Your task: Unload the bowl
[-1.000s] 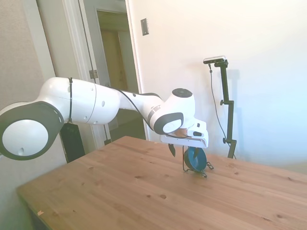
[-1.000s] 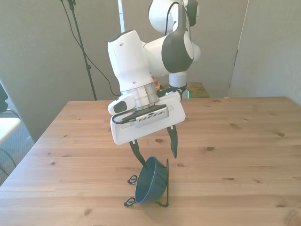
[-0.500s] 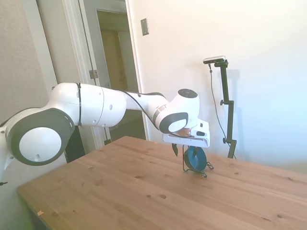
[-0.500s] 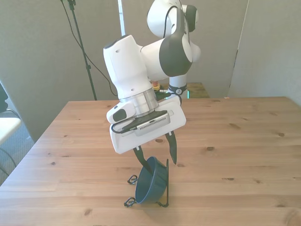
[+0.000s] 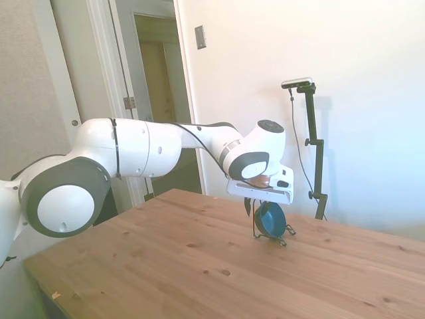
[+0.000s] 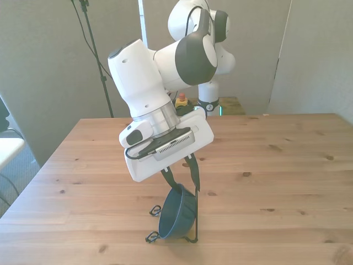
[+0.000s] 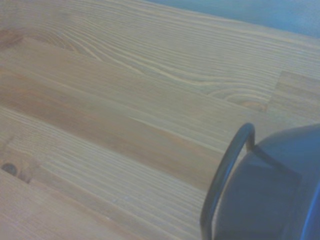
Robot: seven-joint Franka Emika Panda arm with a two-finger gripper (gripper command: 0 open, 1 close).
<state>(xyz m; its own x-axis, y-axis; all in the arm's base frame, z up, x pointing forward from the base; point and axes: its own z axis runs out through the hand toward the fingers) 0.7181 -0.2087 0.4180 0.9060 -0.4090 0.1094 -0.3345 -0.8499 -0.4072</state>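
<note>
Two parted gripper (image 6: 182,175) fingers straddle the bowl's (image 6: 177,213) upper rim, table (image 6: 287,165) bare around.

The white arm (image 6: 149,77) reaches out low over the table, wrist tilted, with the gripper (image 6: 182,174) pointing down. Its two dark fingers (image 6: 168,178) stand slightly apart, a narrow gap between them.

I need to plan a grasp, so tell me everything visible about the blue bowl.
The bowl is small, round, dark blue, smooth and plain. It stands tilted on edge in a thin black wire stand on the wooden table, its hollow facing the front view's left. The pincer hangs open at its upper rim, one finger on each side; contact cannot be told.
</note>
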